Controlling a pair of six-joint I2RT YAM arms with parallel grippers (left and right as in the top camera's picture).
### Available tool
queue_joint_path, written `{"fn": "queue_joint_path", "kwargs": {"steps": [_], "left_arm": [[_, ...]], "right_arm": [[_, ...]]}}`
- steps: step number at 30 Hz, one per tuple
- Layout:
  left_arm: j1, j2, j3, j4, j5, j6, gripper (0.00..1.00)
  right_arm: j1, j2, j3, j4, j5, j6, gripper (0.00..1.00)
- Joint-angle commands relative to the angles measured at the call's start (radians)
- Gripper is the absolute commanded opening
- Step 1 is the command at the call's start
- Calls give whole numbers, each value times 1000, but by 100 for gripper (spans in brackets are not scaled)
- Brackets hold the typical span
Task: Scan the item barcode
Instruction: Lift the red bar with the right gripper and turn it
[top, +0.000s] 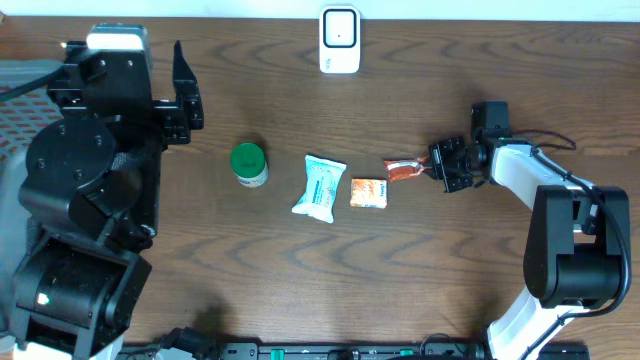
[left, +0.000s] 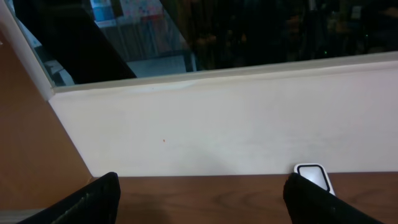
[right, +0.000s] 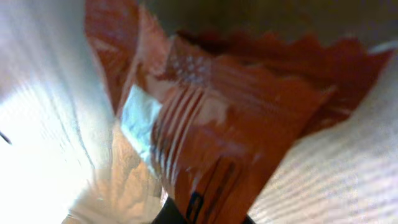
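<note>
The dark brown wooden surface (top: 300, 290) carries everything. My bulky black left arm (top: 85, 190) sits at the left edge. Its fingers (left: 93, 200) are spread wide and hold nothing, well apart from the goods. The white-and-black right arm (top: 560, 230) reaches in from the right. A white boxy barcode scanner (top: 340, 40) stands at the far edge, near the middle.

In a row across the middle lie a white-and-teal soft pouch (top: 320, 186), a green-lidded round jar (top: 248, 163) to its left and a small orange square packet (top: 368, 193) to its right. The item I am working on is a crinkly red-orange foil sachet (top: 403, 170), just right of the orange packet and apart from it.

The right gripper (top: 432, 171) has closed on the sachet's right end. The sachet's long axis runs roughly left to right, with the free end pointing at the orange packet. I judge it light, floppy and slick, so a pinch on the sealed end seam suits it, though it may droop or twist. The wrist view is too blurred to find the barcode.
</note>
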Motion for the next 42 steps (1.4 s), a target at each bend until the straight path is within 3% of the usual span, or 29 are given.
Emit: {"fn": "queue_joint_path", "kwargs": {"steps": [1, 4, 14, 20, 28, 42], "left_arm": [[4, -8, -8, 6, 11, -5, 84], [5, -15, -8, 10, 11, -5, 84], [4, -46, -8, 14, 11, -5, 84], [4, -80, -8, 16, 11, -5, 84], [4, -121, -8, 15, 11, -5, 84], [4, -133, -8, 13, 12, -6, 84]], "right_arm": [[-1, -67, -14, -5, 130, -234, 1], [5, -248, -15, -13, 94, -355, 1], [126, -769, -15, -140, 59, -558, 2], [199, -994, -15, -174, -102, -684, 2], [201, -1115, -15, -179, -254, -658, 2], [201, -1113, -15, -172, -335, -608, 2]]}}
